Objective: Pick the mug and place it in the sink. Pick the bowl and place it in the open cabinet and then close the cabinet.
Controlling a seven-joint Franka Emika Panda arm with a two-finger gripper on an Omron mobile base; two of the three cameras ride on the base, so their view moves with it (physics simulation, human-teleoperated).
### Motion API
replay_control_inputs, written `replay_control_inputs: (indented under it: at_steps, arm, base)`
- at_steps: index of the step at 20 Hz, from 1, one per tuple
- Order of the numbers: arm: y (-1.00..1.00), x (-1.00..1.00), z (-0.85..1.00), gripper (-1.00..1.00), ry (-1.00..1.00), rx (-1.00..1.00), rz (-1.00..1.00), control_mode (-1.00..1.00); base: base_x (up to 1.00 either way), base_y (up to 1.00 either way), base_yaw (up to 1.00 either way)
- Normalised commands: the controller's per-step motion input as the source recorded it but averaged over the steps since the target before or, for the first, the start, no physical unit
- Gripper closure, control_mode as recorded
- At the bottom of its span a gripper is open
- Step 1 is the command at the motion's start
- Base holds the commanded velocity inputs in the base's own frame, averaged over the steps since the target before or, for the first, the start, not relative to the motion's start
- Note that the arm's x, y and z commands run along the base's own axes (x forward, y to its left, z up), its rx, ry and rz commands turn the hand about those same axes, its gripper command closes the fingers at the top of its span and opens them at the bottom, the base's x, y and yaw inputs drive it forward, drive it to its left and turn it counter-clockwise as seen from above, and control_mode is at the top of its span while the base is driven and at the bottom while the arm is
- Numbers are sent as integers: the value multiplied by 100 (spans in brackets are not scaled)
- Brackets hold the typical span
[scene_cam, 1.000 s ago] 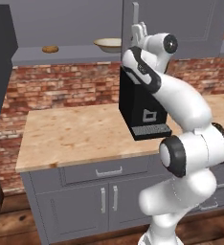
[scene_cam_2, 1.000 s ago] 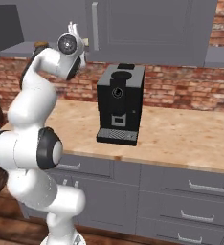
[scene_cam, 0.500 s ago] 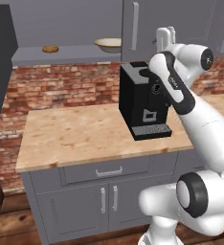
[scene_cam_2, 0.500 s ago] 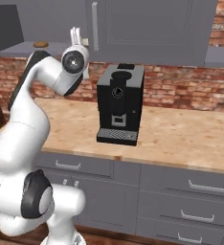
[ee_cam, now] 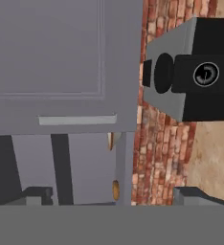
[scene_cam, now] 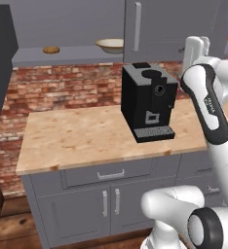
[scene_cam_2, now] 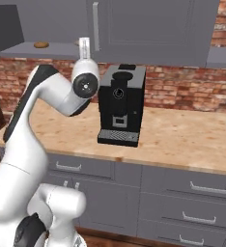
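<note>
We find no readable brand, number or sign. Faint light lettering on black band of white arm link (scene_cam: 209,104), right of frame in left base view, too small to read. Round swirl mark on black coffee machine (ee_cam: 206,74), upper right of hand view, no letters.

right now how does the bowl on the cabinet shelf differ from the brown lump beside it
The bowl is cream-white with a tan rim; the brown lump is plain brown. The bowl is much wider and open-topped, while the lump is a small solid round shape. The bowl sits next to the closed cabinet door; the lump lies further left, apart from it. Both rest on the same grey shelf of the open cabinet.
</note>
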Motion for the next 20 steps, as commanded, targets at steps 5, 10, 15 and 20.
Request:
replay_control_inputs:
  at_steps: [5,10,15,20]
  arm:
    - [27,-85,0,-100,-5,0,2,-100]
    - [70,-51,-10,-100,-2,0,3,-100]
    - [46,-48,0,-100,-4,0,4,-100]
    - [27,-71,1,-100,-7,0,3,-100]
  base:
    - [0,0,0]
    - [0,0,0]
    - [0,0,0]
    - [0,0,0]
